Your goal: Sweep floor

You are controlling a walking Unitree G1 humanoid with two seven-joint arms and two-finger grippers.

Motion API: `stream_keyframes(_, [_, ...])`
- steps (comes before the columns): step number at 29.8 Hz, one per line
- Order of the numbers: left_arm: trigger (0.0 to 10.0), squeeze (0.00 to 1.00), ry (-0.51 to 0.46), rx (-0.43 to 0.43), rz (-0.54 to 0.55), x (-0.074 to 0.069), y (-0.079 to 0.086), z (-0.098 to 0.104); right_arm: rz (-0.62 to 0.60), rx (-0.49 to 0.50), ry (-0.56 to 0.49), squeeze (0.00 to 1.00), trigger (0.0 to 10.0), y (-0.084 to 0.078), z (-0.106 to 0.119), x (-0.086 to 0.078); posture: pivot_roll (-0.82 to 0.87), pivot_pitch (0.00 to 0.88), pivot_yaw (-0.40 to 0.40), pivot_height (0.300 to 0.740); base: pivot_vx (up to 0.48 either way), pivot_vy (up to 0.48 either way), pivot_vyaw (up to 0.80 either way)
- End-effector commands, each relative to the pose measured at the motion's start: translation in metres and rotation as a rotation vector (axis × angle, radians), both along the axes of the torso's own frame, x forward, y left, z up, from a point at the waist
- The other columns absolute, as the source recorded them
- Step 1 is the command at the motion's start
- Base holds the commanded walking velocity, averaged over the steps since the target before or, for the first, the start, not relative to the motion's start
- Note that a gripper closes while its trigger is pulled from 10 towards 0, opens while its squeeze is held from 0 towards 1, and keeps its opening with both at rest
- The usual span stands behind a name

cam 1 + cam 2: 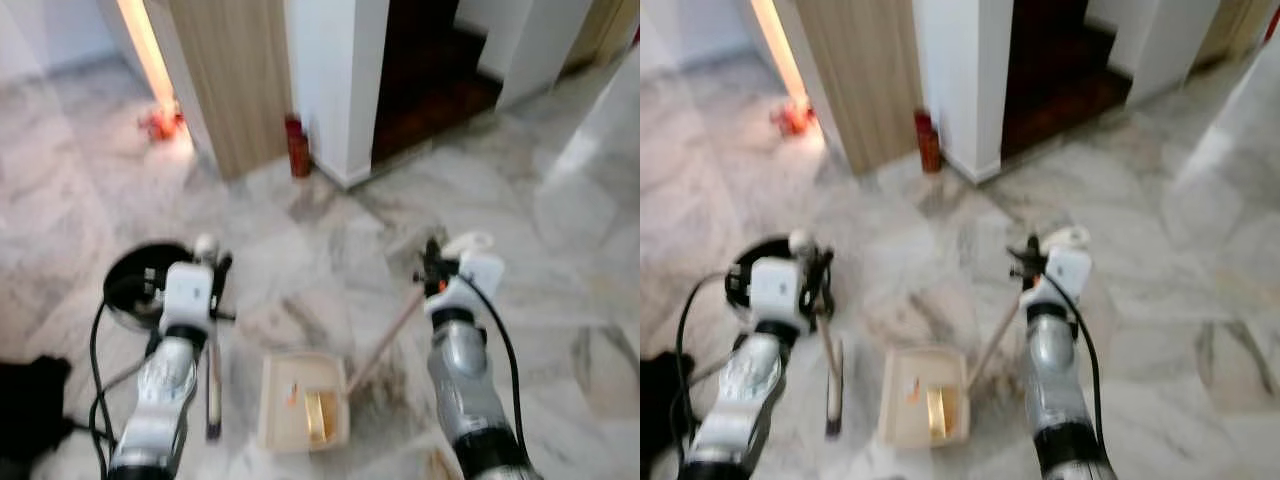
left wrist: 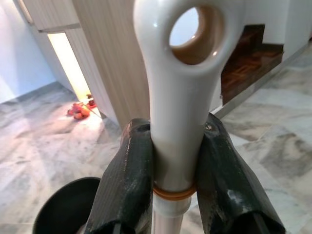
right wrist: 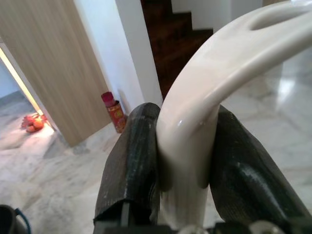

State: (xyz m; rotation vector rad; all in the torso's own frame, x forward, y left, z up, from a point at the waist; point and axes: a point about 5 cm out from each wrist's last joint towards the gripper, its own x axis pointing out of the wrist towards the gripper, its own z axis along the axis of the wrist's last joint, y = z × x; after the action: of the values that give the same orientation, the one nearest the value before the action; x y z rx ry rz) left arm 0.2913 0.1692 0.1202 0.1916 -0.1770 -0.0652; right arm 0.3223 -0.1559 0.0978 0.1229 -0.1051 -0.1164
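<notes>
Beside the dustpan (image 1: 303, 402), the broom (image 1: 213, 385).

- No text, label, brand, number or sign could be read anywhere — both head views were blurred.
- The red canister (image 3: 113, 112) by the wall carried some pattern on its side — too small and soft to make out as letters.

grippers 2 (image 1: 215, 262) (image 1: 432, 262) | broom 1 (image 1: 212, 385) | dustpan 1 (image 1: 303, 402) | red can 1 (image 1: 297, 147) | black bin 1 (image 1: 135, 280)
</notes>
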Motion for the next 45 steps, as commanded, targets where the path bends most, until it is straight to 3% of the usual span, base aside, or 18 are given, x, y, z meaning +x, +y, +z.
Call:
stream_keyframes(1, [10.0, 0.00, -0.028, 0.009, 0.013, 0.0003, 0.0059, 0.0066, 0.020, -0.016, -0.067, 0.00, 10.0, 0.0077, 0.0148, 0.0043, 0.15, 0.068, 0.021, 0.740, 0.000, 0.420, 0.60])
stream_keyframes(12, [10.0, 0.00, -0.030, 0.011, 0.016, 0.0004, 0.0056, 0.0067, 0.019, -0.002, -0.063, 0.00, 10.0, 0.0076, 0.0135, 0.0038, 0.15, 0.069, 0.019, 0.740, 0.000, 0.380, 0.21])
stream_keyframes(29, [10.0, 0.00, -0.032, 0.023, 0.014, 0.0000, 0.0048, 0.0070, 0.024, -0.021, -0.061, 0.00, 10.0, 0.0077, 0.0134, 0.0038, 0.16, 0.070, 0.020, 0.740, 0.000, 0.000, 0.00])
stream_keyframes(45, [10.0, 0.00, 0.001, 0.021, 0.002, -0.0002, 0.0033, 0.0018, 0.030, -0.028, -0.059, 0.00, 10.0, 0.0085, 0.0123, 0.0034, 0.16, 0.076, 0.022, 0.740, 0.000, 0.000, 0.61])
